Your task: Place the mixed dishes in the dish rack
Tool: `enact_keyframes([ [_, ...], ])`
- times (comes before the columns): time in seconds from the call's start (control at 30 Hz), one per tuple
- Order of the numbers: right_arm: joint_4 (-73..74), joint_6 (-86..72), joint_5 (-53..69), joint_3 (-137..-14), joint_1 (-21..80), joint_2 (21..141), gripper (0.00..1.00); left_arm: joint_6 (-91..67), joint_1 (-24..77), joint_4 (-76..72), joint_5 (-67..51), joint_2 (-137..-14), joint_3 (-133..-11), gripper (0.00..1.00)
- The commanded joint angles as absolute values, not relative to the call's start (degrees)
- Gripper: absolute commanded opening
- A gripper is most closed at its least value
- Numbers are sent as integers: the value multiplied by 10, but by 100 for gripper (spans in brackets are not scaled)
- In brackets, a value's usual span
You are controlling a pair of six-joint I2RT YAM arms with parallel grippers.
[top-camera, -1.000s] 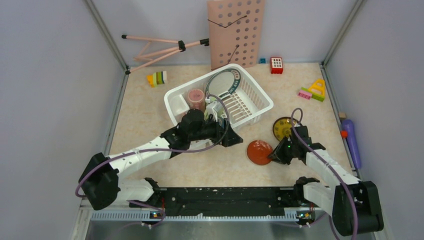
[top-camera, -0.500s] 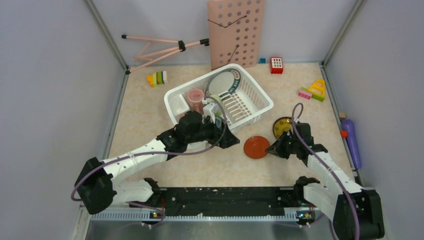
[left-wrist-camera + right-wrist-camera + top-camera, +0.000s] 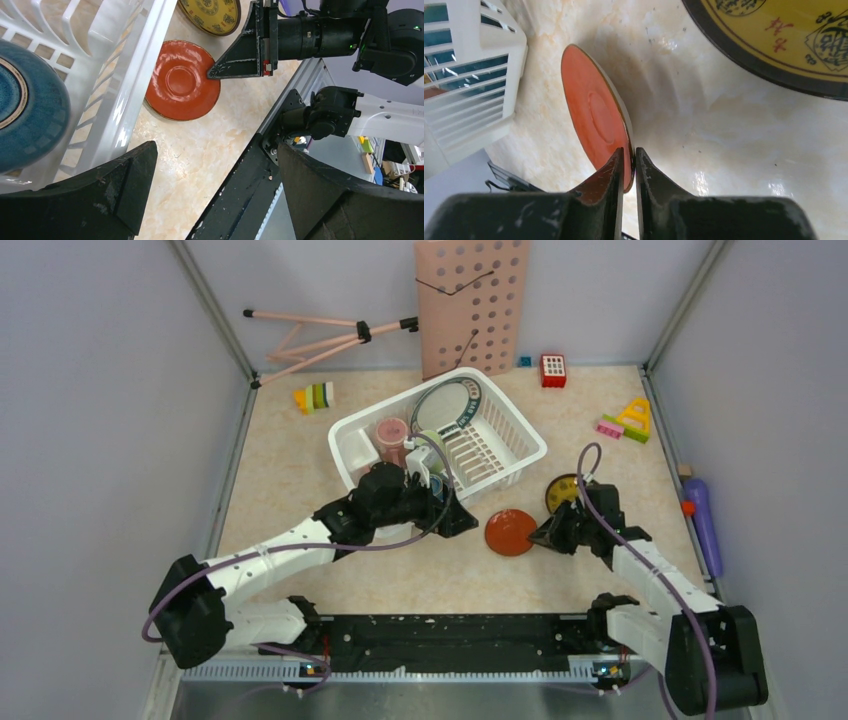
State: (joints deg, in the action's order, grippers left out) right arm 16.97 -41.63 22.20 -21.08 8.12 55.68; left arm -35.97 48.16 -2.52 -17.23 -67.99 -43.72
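The right gripper (image 3: 629,156) has closed on the small round orange plate (image 3: 510,532). It has shifted slightly up the tabletop (image 3: 290,480)

We identify the left arm (image 3: 270,558) and right arm (image 3: 655,575) by white link shells, black joints and a purple cable (image 3: 583,458) (loosely looped) each; the right gripper (image 3: 630,152) has scuffed black fingers.

grey walls (image 3: 100,390), beige marbled tabletop (image 3: 280,480), metal corner rails (image 3: 217,315)
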Motion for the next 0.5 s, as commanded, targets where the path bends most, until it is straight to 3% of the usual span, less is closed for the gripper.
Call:
enact_keyframes([
  [0.0, 123, -415, 225, -220, 87, 580, 26, -355, 484, -40, -170, -667, -439, 94],
  [0.1, 160, -412, 186, -237, 87, 588, 63, -353, 484, -31, -164, -667, -443, 94],
  [0.13, 175, -411, 173, -243, 87, 587, 70, -353, 484, -30, -162, -666, -443, 95],
  [0.33, 277, -412, 68, -289, 84, 560, 95, -342, 484, -27, -153, -652, -436, 95],
  [0.47, 364, -444, -12, -323, 61, 533, 99, -329, 483, -16, -142, -638, -432, 95],
])
